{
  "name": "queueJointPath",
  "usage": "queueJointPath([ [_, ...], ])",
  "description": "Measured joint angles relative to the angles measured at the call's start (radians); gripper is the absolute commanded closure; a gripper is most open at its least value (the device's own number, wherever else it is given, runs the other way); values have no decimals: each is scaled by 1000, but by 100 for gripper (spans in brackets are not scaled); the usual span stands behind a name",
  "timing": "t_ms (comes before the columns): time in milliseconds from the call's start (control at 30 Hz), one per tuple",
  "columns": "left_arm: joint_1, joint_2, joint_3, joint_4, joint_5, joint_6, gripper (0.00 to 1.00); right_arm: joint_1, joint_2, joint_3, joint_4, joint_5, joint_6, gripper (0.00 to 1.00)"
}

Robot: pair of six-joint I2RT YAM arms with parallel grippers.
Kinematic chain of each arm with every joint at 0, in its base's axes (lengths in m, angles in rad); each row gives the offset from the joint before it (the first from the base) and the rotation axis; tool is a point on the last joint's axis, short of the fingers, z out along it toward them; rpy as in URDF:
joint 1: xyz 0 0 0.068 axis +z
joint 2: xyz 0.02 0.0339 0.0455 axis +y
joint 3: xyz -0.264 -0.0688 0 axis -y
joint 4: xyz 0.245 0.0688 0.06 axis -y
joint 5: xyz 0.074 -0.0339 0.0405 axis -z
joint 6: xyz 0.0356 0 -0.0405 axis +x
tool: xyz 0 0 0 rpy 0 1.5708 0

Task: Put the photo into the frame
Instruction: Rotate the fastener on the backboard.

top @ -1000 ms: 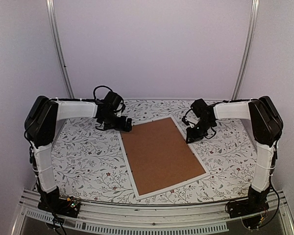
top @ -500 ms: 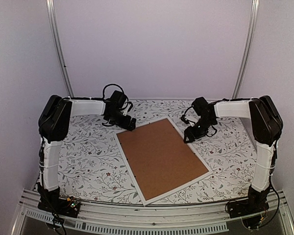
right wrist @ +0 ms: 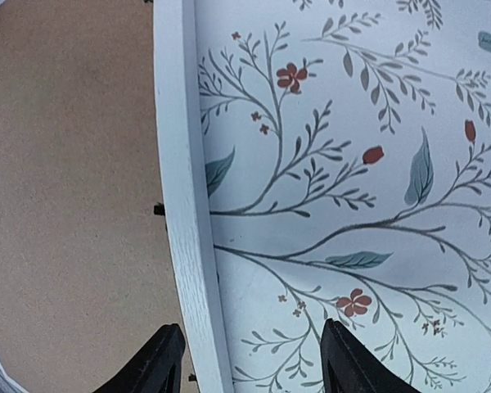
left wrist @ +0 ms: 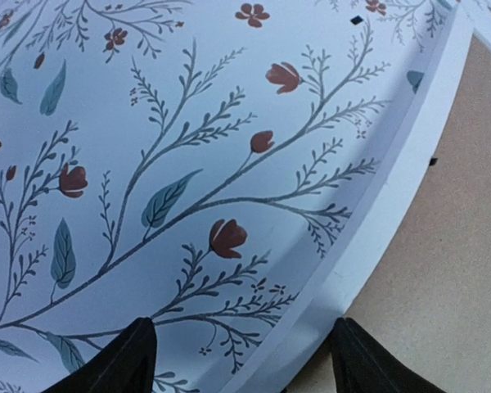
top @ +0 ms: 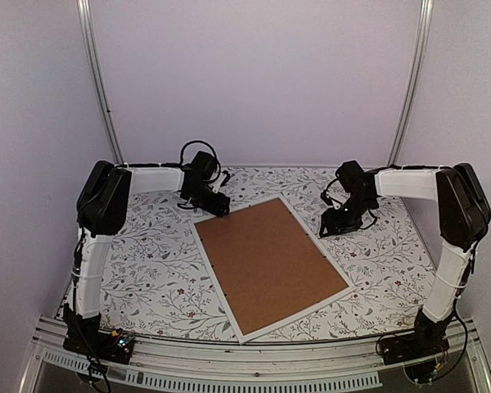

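Brown board [top: 270,258] fills the frame [right wrist: 184,205], which lies face down and askew at the middle of the table [top: 147,262], one corner almost at the near edge. We judge the step to be taking the frame by two sides, to turn or shift it. To do it well, we would bring both pairs of fingers down level and close them on the white rim together. We would stay off the small black tabs [right wrist: 158,210] beside the board and lift evenly, so that nothing twists or slips out.

The left gripper [top: 219,206] hangs over the frame's far side, left of the middle of the table's far edge. Its jaws are apart and empty, with the rim running between its fingers. The right gripper [top: 331,228] stands toward the far right corner, jaws likewise apart and empty, with the frame's right-hand rim between its fingers. The photo we cannot see, and whether it lies under the board we cannot tell.
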Motion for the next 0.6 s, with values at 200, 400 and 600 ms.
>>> queueJointPath([
  [200, -25, 26, 44, -12, -6, 11, 64, 0, -47, -73, -15, 0, 54, 40],
  [400, -43, 26, 45, -8, -32, 14, 85, 0, -92, -117, -17, 2, 87, 40],
  [600, -43, 17, 28, 22, -57, -8, 100, -1, -93, -118, -18, 9, 103, 40],
])
